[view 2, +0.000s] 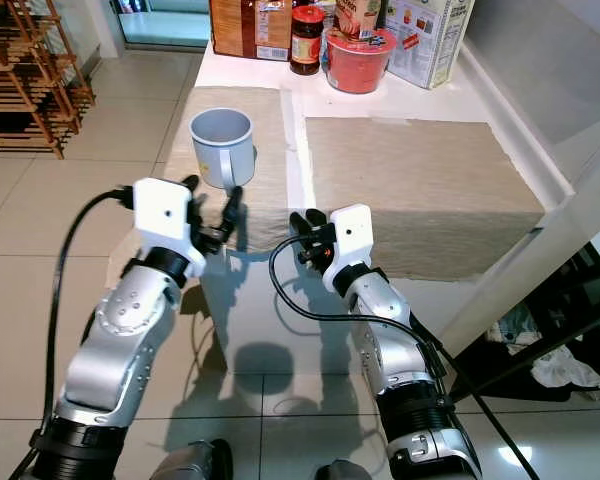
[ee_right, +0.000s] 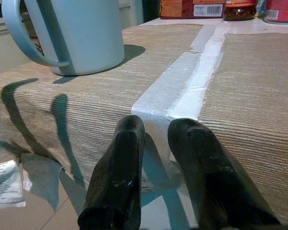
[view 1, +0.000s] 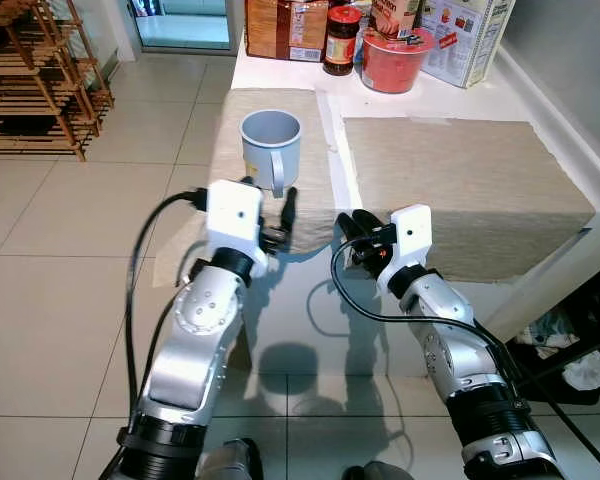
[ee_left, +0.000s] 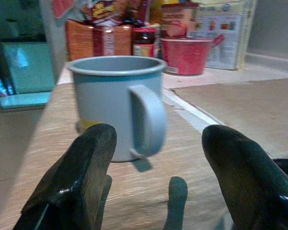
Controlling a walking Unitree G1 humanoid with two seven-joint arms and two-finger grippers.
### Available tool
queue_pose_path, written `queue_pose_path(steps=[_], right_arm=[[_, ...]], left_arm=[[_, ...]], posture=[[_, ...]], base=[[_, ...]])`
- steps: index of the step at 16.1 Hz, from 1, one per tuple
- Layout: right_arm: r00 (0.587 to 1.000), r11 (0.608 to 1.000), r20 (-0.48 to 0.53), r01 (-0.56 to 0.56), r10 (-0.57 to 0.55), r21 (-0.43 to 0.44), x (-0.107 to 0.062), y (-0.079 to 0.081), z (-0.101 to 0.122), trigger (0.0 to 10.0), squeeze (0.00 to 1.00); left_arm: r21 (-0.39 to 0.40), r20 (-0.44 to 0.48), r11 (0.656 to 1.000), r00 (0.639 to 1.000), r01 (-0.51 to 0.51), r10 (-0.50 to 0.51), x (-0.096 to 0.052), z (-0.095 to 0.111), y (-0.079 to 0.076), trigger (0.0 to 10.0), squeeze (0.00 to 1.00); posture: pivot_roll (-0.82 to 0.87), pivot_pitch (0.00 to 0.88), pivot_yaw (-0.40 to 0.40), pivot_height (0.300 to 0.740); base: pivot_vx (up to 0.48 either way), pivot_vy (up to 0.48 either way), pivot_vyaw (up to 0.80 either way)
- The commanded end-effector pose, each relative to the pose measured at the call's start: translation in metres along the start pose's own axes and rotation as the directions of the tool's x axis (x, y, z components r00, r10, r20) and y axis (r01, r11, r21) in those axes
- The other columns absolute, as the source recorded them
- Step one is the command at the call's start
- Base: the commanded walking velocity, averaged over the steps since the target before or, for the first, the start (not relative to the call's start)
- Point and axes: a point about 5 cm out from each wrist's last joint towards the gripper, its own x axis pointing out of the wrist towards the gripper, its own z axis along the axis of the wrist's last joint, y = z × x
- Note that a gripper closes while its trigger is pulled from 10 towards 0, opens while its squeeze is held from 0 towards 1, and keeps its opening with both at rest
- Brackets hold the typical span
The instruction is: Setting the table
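The left end effector (view 1: 277, 212) is hovering with fingers spread, lined up on the handle of the blue mug (view 1: 271, 146) sitting on the left placemat (view 1: 230, 120), seemingly for a grasp. The right end effector (view 1: 352, 226) is waiting nearly closed and empty at the counter (view 1: 280, 72) edge.

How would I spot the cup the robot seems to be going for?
Find the white table with two woven beige mats side by side. The mug stands on the left mat, near the table's front edge, just ahead of the left end effector, its handle turned toward the robot. It is pale blue-grey and stands alone, unlike the red bowl, jar and boxes crowded at the far end.
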Motion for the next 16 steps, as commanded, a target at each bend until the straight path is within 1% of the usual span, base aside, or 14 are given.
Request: queue_pose_path(steps=[1,3,5,6,8,9,12,14,15,16], right_arm=[[0.998,0.999,0.025,0.052,-0.052,-0.002,0.001,-0.009,0.006,10.0,0.0],[0.998,0.999,0.027,0.054,-0.054,0.001,0.001,-0.009,0.007,10.0,0.0],[0.998,0.998,0.033,0.061,-0.061,0.01,0.002,-0.01,0.009,10.0,0.0],[0.998,0.998,0.035,0.061,-0.061,0.011,0.003,-0.01,0.009,10.0,0.0],[0.997,0.998,0.038,0.063,-0.064,0.014,0.004,-0.01,0.011,10.0,0.0],[0.997,0.997,0.043,0.069,-0.069,0.018,0.004,-0.01,0.012,10.0,0.0],[0.995,0.996,0.049,0.082,-0.083,0.025,0.003,-0.012,0.014,10.0,0.0],[0.995,0.996,0.051,0.084,-0.086,0.031,0.002,-0.013,0.014,10.0,0.0],[0.995,0.996,0.052,0.085,-0.086,0.034,0.002,-0.012,0.014,10.0,0.0],[0.995,0.996,0.053,0.084,-0.086,0.035,0.003,-0.012,0.014,10.0,0.0]], left_arm=[[0.005,0.02,0.999,0.999,0.041,-0.041,0.006,0.004,-0.008,10.0,0.0],[0.013,0.029,0.999,0.999,0.034,-0.034,0.012,0.006,-0.006,10.0,0.0],[0.026,0.062,0.998,0.997,-0.054,0.053,0.021,0.012,0.005,10.0,0.0],[0.035,0.065,0.997,0.996,-0.067,0.064,0.025,0.013,0.006,10.0,0.0],[0.04,0.059,0.997,0.996,-0.062,0.059,0.031,0.014,0.004,10.0,0.0],[0.057,0.045,0.997,0.998,-0.045,0.042,0.034,0.011,0.001,10.0,0.0],[0.065,-0.003,0.997,1.0,-0.029,0.029,0.039,0.001,-0.005,10.0,0.0],[0.067,-0.004,0.997,0.999,-0.049,0.049,0.04,0.0,-0.004,10.0,0.0],[0.067,0.003,0.995,0.997,-0.079,0.079,0.04,0.001,0.0,0.0,0.0],[0.061,0.02,0.991,0.992,-0.123,0.122,0.041,0.003,0.006,0.0,0.0]], posture=[[-0.07,0.09,-0.012,0.74],[-0.07,0.089,-0.013,0.74],[-0.07,0.088,-0.013,0.74],[-0.07,0.087,-0.013,0.74],[-0.08,0.085,-0.011,0.74],[-0.08,0.088,-0.008,0.74],[-0.09,0.087,-0.006,0.74],[-0.09,0.088,-0.006,0.74],[-0.09,0.088,-0.007,0.74],[-0.09,0.088,-0.007,0.74]], base=[[0.0,0.0,0.0],[0.0,0.0,0.0],[0.0,0.0,0.0],[0.0,0.0,0.0],[0.0,0.0,0.0],[0.0,0.0,0.0],[0.0,0.0,0.0],[0.0,0.0,0.0],[0.0,0.0,0.0],[0.0,0.0,0.0]])
